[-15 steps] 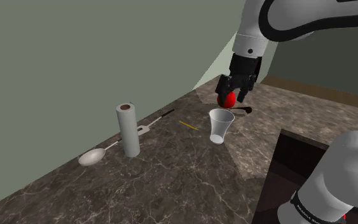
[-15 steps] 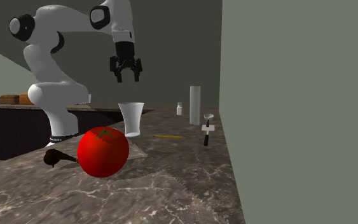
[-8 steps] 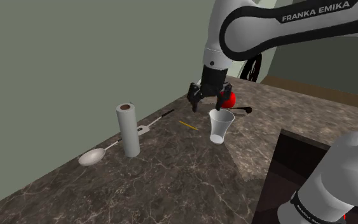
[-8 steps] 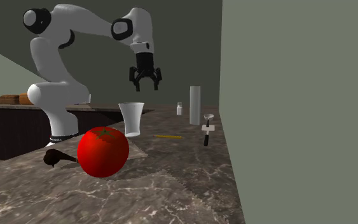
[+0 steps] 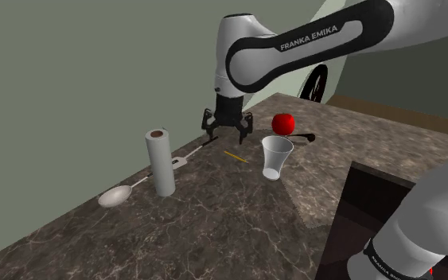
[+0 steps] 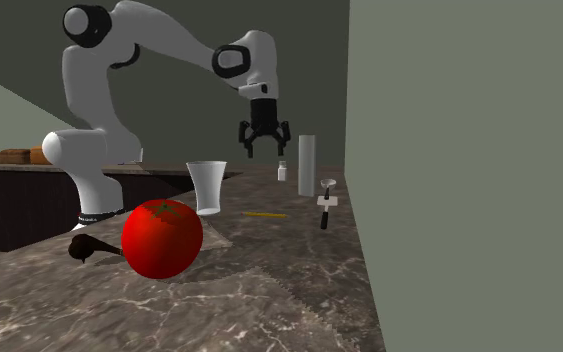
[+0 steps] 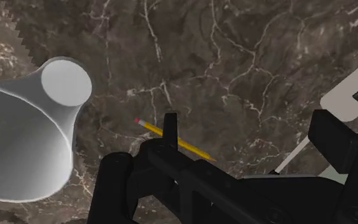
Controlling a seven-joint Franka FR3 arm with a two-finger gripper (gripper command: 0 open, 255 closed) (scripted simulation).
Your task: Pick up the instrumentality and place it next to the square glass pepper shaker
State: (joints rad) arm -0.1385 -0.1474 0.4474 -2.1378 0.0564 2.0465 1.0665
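Note:
My gripper [image 5: 228, 127] hangs open and empty above the dark marble counter [image 5: 238, 215], between a yellow pencil [image 5: 235, 157] and a flat white utensil with a black handle [image 5: 190, 155]. In the wrist view the pencil [image 7: 147, 126] runs under one fingertip [image 7: 170, 124], and the utensil's white blade [image 7: 355, 95] lies beside the other. In the second exterior view the gripper [image 6: 263, 143] hovers over the pencil [image 6: 264, 214], with the utensil [image 6: 326, 208] by the wall. Beyond them stands a small pale shaker [image 6: 282, 172].
A white cup [image 5: 276, 157] stands close to the gripper, and a red tomato [image 5: 283, 123] and a dark ladle [image 5: 305, 138] lie past it. A tall white cylinder [image 5: 161, 162] and a grey spoon [image 5: 117, 196] stand along the wall. The stand [image 5: 357, 215] borders the counter.
The arm has swung from above the tomato toward the shoulder view's left, over the cup, and now hangs lower above the pencil and utensil. The fingers stay open.

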